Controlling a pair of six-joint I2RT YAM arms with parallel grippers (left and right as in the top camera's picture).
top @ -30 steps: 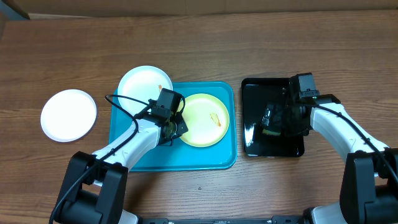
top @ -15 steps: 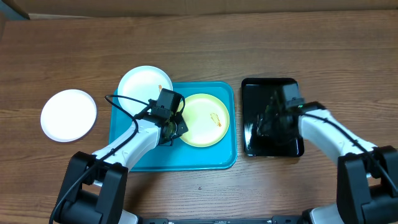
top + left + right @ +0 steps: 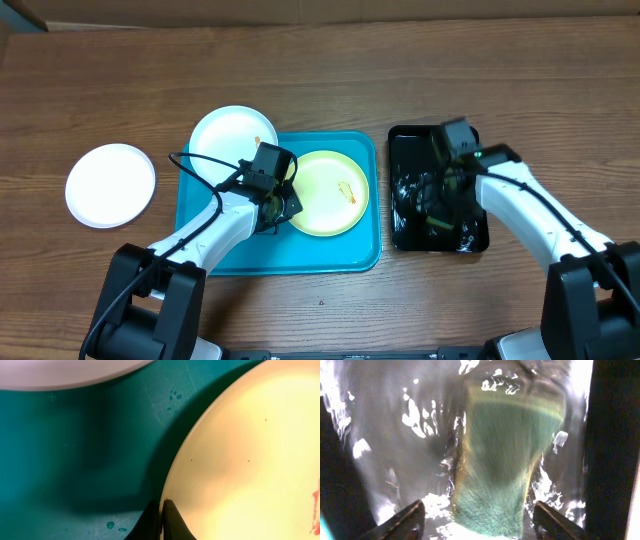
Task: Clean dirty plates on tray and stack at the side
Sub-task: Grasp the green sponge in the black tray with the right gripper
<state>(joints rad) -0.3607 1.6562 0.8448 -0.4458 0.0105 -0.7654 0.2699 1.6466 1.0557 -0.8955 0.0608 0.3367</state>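
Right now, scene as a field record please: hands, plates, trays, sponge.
left hand: shut, pinching the yellow-green plate at its rim
right hand: open, fingers either side of the sponge
sponge: green, lying in the wet black tray
yellow-green plate: on the blue tray, orange smear
smeared white plate: overhangs the blue tray's far-left corner
other white plate: on the table, left of the blue tray, apart
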